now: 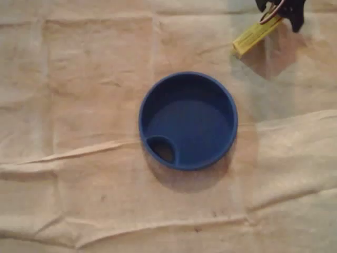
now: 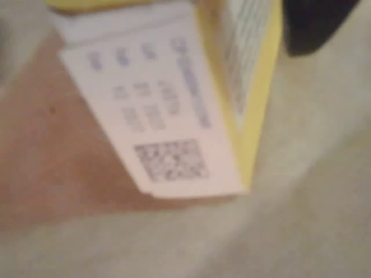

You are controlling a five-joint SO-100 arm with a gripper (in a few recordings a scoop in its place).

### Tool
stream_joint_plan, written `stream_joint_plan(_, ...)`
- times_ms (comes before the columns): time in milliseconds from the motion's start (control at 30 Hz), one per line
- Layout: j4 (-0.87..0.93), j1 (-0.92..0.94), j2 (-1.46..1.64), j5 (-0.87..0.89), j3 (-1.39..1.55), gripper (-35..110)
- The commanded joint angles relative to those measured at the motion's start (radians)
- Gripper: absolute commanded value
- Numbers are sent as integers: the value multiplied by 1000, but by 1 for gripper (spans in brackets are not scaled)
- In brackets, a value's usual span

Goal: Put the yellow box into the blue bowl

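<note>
Overhead view: the yellow box (image 1: 255, 36) sits at the upper right, well apart from the blue bowl (image 1: 146, 108), which lies mid-picture on the creased cloth (image 1: 79, 105) covering the counter. The claw (image 1: 276, 13) is open around the box's upper-right end. A shadow (image 1: 266, 60) falls off to one side on the cloth, but we judge the box to be still resting on it. Its long axis runs diagonally, with the free end pointing down-left, roughly toward the bowl.

Risk: the grip would be at one end only, so the long free end could swing or pivot between the jaws during the carry. If it is released while slanted, the box may catch the near rim and tip outside. It could also lodge against the small compartment (image 1: 162, 150) at the bowl's lower left.

Wrist view: the picture is blurred. The box is very close, with its white label (image 2: 151, 110), a QR code (image 2: 171, 160) and a yellow side (image 2: 255, 98) showing. Its length runs from the top of the picture down toward the lower middle. A dark finger (image 2: 316, 23) sits at the top right beside the box. We cannot see any firm contact.
</note>
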Motion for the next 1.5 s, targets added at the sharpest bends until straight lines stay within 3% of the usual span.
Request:
stream_joint_plan(0,-8,0,9,0,-12,18)
stream_joint_plan(467,-8,-5,9,0,-14,-1)
stream_joint_plan(1000,12,8,37,3,-43,0)
stream_joint_plan(1467,259,-5,195,2,-301,0)
